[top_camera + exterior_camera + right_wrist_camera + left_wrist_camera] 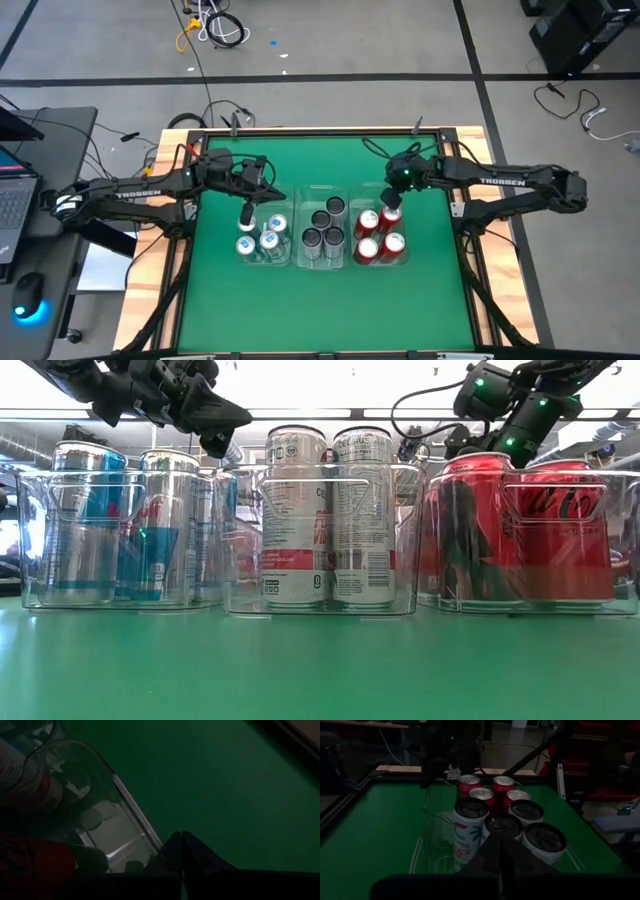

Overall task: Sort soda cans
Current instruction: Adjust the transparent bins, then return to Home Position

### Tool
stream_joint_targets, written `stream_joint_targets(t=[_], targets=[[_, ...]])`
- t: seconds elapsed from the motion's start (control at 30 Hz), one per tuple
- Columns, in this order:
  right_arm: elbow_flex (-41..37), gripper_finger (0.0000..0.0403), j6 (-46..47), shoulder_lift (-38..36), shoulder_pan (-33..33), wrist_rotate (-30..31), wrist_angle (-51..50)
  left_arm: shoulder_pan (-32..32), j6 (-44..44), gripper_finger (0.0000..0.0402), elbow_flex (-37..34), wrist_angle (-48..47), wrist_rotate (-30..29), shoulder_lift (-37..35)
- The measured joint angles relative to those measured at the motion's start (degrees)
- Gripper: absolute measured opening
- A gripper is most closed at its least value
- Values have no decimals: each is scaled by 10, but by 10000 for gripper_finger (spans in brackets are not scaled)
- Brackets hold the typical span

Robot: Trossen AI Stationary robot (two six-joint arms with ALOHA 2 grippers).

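Three clear bins stand side by side mid-table. The left bin (262, 262) holds silver soda cans with pale tops (268, 240), the middle bin (322, 190) holds dark-topped cans (471, 807), and the right bin (404, 262) holds red cans (367, 248). All the cans stand upright on the bin floors. My left gripper (247, 213) hangs shut above the far end of the left bin with nothing between its fingers (492, 855). My right gripper (392, 203) is shut and tipped downward above the far end of the right bin, just over its rim (135, 812), also holding nothing.
Bare green tabletop (320, 310) lies in front of the bins and on either side of them. A raised black metal frame (150, 290) borders the table. A laptop and a mouse (28, 298) sit beyond the table's left edge, and cables lie on the floor behind.
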Motion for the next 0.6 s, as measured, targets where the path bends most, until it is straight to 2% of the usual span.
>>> stream_joint_targets(t=[0.33, 0.5, 0.6], targets=[[-4, 0, 23, -33, 9, 16, -12, 0, 4, 0, 0, 0, -5, -1], [-4, 0, -5, -70, 8, 62, -5, 5, 13, 0, 0, 0, -5, -22], [-4, 0, -61, -89, 8, 66, 19, 14, 16, 0, 0, 1, -5, -41]])
